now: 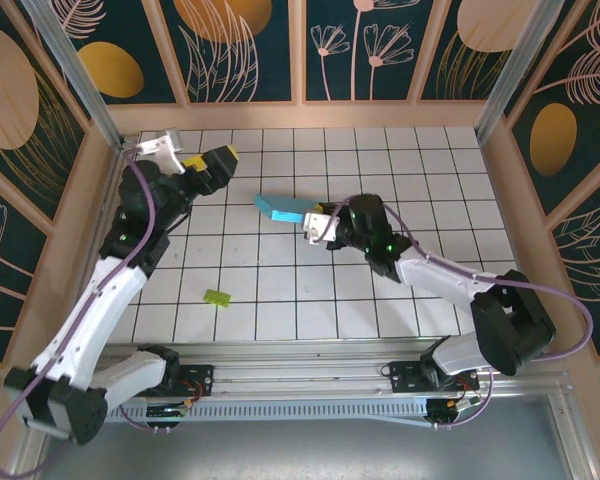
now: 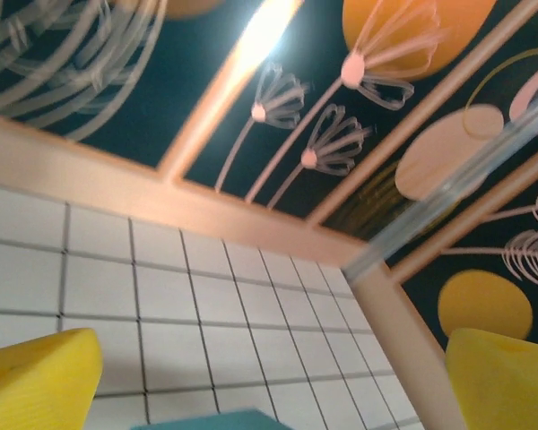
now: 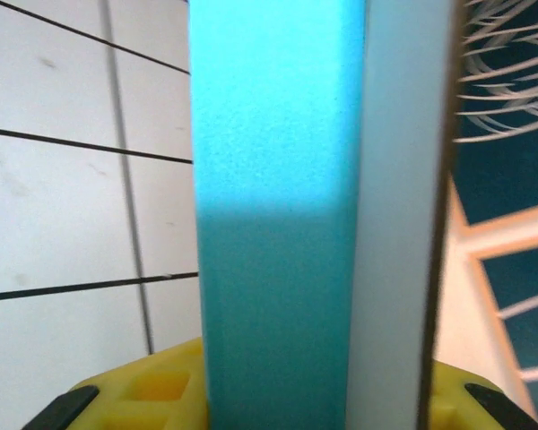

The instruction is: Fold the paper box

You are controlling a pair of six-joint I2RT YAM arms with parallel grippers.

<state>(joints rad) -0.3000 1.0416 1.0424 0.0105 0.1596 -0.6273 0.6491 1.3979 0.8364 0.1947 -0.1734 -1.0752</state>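
White tiled table (image 1: 400, 170), closed in by wooden-framed walls (image 1: 250, 45) with painted flowers and orange ovals on dark teal.

On the left side, left gripper (image 1: 212, 160) raised near the back-left corner post (image 1: 75, 75), well apart from the box. Released: in the left wrist view, both yellow fingers (image 2: 36, 381) spread far apart, with nothing between them, only tiles and the back wall behind. Low at the bottom edge of that same view, a turquoise strip of the paper box (image 2: 217, 421).

Further right and nearer to the arm bases, small lime-green scrap (image 1: 217, 297) flat on a tile, alone, apart from both arms.

Around the middle of the table, paper box (image 1: 280, 209): turquoise, long and narrow, pointing to the left and a little to the back from the right gripper. Touching the tiles at its far end or lifted, cannot tell.

Just beside, right gripper (image 1: 315, 225) grasping the near end of the box. In the right wrist view, box (image 3: 278, 224) standing on edge between the yellow fingers (image 3: 152, 394), turquoise face toward the left, paler face on the right.

Behind it, right arm (image 1: 450, 280) stretched from the near right corner.
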